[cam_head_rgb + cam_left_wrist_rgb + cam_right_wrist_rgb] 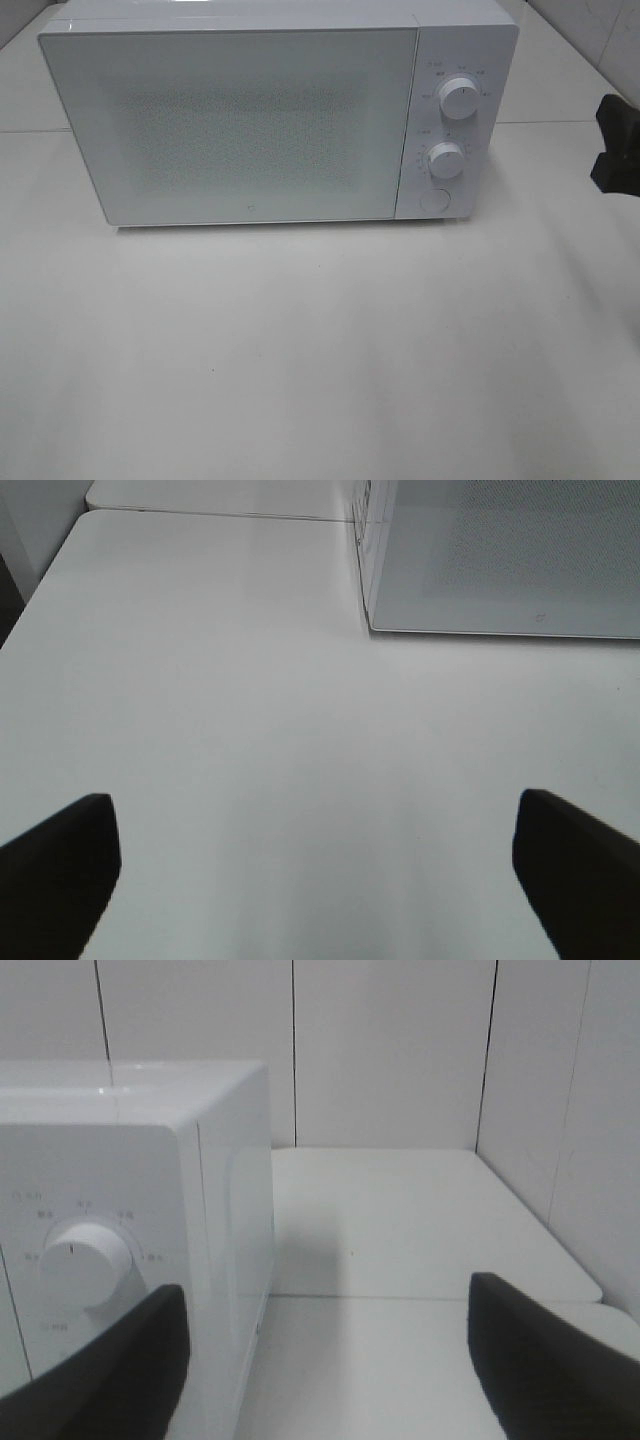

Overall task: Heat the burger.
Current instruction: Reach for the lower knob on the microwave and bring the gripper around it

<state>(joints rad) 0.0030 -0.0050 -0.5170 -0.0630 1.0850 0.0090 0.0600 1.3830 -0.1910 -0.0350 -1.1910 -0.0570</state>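
The burger is not in view. A white microwave [250, 110] stands at the back of the table with its door shut; two round knobs [458, 100] and a round button sit on its right panel. My right gripper [612, 148] is at the right edge of the exterior view, level with the panel; in the right wrist view it [325, 1360] is open and empty, beside the upper knob [85, 1263]. My left gripper [315, 875] shows only in the left wrist view, open and empty over bare table, near the microwave's front left corner [372, 628].
The white table [320, 350] runs in front of the microwave. A white tiled wall [390, 1050] stands behind and to the right of the microwave. A table seam [220, 514] runs along the back left.
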